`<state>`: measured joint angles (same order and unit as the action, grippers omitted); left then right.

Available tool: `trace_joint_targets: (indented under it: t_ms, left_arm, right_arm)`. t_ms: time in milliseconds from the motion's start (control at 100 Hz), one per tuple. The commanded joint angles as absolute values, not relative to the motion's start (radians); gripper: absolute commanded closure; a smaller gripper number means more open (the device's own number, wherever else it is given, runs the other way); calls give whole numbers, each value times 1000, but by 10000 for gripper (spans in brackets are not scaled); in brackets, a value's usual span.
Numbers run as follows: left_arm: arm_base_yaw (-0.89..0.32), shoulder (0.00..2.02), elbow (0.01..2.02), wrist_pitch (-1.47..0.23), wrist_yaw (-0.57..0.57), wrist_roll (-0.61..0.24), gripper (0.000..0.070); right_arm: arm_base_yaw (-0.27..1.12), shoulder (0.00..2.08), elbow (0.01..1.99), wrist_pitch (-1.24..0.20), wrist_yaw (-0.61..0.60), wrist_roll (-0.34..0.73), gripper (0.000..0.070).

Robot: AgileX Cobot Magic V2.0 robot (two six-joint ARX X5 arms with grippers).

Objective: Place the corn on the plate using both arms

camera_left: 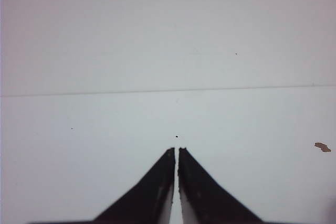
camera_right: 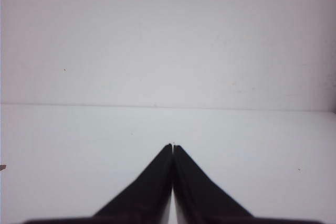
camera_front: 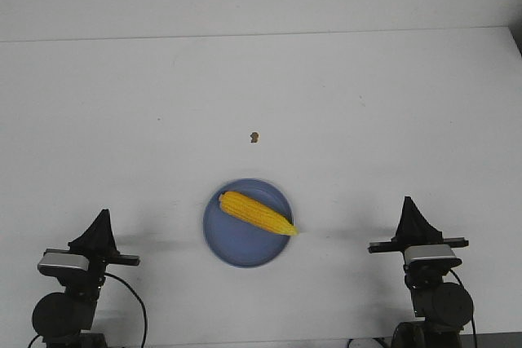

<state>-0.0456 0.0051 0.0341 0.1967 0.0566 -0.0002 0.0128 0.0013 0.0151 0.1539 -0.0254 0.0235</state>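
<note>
At the near left corner of the white desk (camera_front: 122, 120), the left arm (camera_front: 69, 291) sits drawn back, its left gripper (camera_front: 102, 216) pointing forward over bare surface. In the left wrist view the two black fingers (camera_left: 157, 187) lie clenched with only a thin slit between them, holding nothing. Ahead of that gripper the desk runs clear to its far edge, and a wide strip of bare surface lies between it and the plate.

A small brown crumb (camera_front: 254, 137) lies on the desk beyond the plate, well apart from it.

The plate (camera_front: 236, 246) sits near the middle of the desk's near half, between the two arms and well apart from both. The corn (camera_front: 254, 213) lies on it slantwise, its blunt end toward the far left rim and its pointed tip reaching out just past the right rim. The plate's near portion is bare.

On the right, the right arm (camera_front: 432, 283) is likewise drawn back near the desk's near edge, with the right gripper (camera_front: 409, 203) pointing forward. In the right wrist view its fingers (camera_right: 157, 187) are pressed together and hold nothing. Open desk separates it from the plate, and the desk runs on well to the right of this arm.
</note>
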Motion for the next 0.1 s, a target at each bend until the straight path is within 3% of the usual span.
trace_joint_targets:
  t_ms: [0,90]
  left_arm:
    - [-43,3,14,210,56,-9,688]
    - [-43,3,14,211,55,-9,688]
  right_arm:
    - [12,1,13,164,-26,34,694]
    - [12,1,12,164,-26,34,694]
